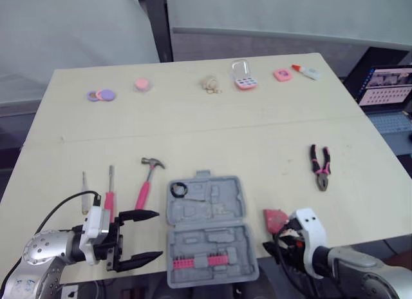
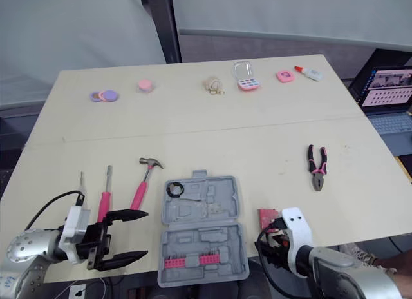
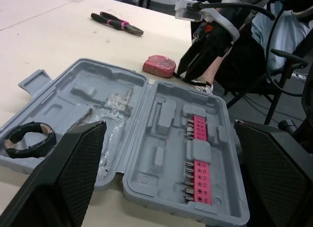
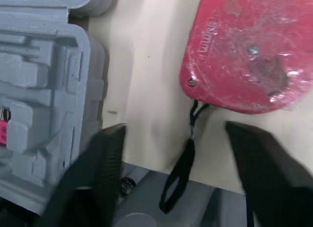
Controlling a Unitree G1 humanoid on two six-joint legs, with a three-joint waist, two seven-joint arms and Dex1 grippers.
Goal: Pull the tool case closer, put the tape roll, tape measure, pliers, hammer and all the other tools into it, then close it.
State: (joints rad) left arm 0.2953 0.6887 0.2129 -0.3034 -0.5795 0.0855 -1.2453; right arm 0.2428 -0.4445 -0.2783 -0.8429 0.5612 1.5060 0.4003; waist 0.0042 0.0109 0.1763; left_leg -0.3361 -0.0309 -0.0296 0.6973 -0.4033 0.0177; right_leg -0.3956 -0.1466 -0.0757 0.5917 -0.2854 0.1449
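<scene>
Grey plastic clamshell tool case [image 1: 219, 205]: lies open flat with its hinge running left-right. The near half is at the near edge of the tan table [image 1: 193, 125], with bare tabletop beyond the far half.
Black tape roll [image 1: 178, 189]: in the case's far-left pocket.
Red tape measure [image 1: 275, 218]: just right of the case, strap trailing toward the table edge.
Pink-handled pliers [image 1: 320, 167]: well right of the case, long axis front-to-back, nose toward the robot.
Pink-handled hammer [image 1: 149, 180]: just left of the case, head at its far end.
Left gripper [image 1: 156, 234]: fingers spread wide, left of the case's near half, pointing at it.
Right gripper [image 4: 176, 129]: fingers spread either side of the strap, clear of the red body.
</scene>
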